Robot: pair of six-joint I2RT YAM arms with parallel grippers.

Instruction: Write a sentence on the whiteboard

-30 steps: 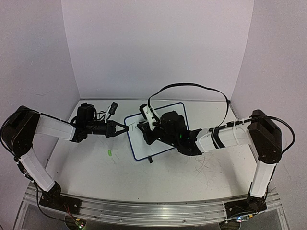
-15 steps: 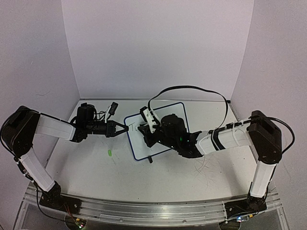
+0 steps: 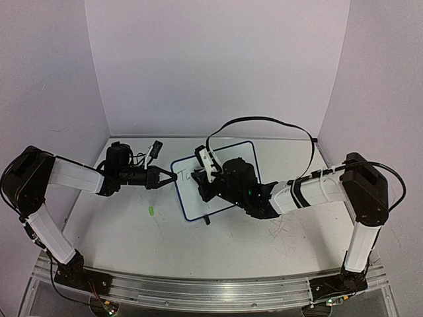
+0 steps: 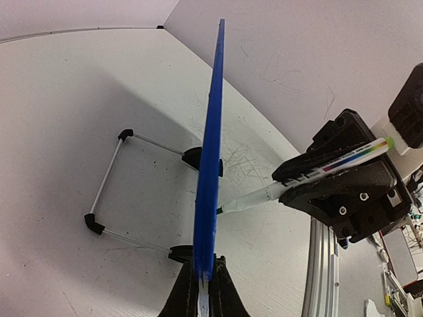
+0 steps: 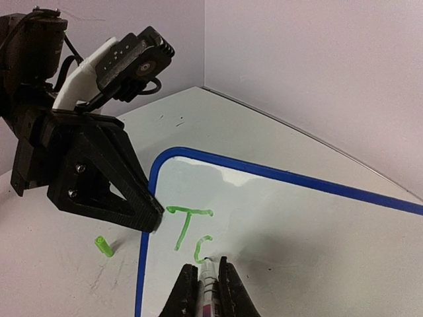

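Note:
The whiteboard (image 3: 190, 198) stands tilted on the table, blue-framed; it shows edge-on in the left wrist view (image 4: 210, 145). My left gripper (image 3: 173, 177) is shut on its left rim (image 4: 203, 290). My right gripper (image 3: 199, 183) is shut on a white marker (image 5: 209, 285) (image 4: 291, 185), whose tip touches the board face (image 5: 304, 224). The sentence (image 5: 188, 223) is a green "T" near the top left corner, with a curved stroke (image 5: 201, 249) that ends at the tip. One black finger (image 5: 135, 205) of the left gripper presses on the frame beside the "T".
A green marker cap (image 3: 151, 211) (image 5: 102, 246) lies on the table left of the board. The board's wire stand (image 4: 106, 191) with black feet reaches out behind it. A black cable (image 3: 264, 120) arcs over the right arm. Walls close in behind and at both sides.
The right gripper has edged slightly along the board with the marker, drawing a green stroke near the top left corner. The left gripper and the board have stayed put.

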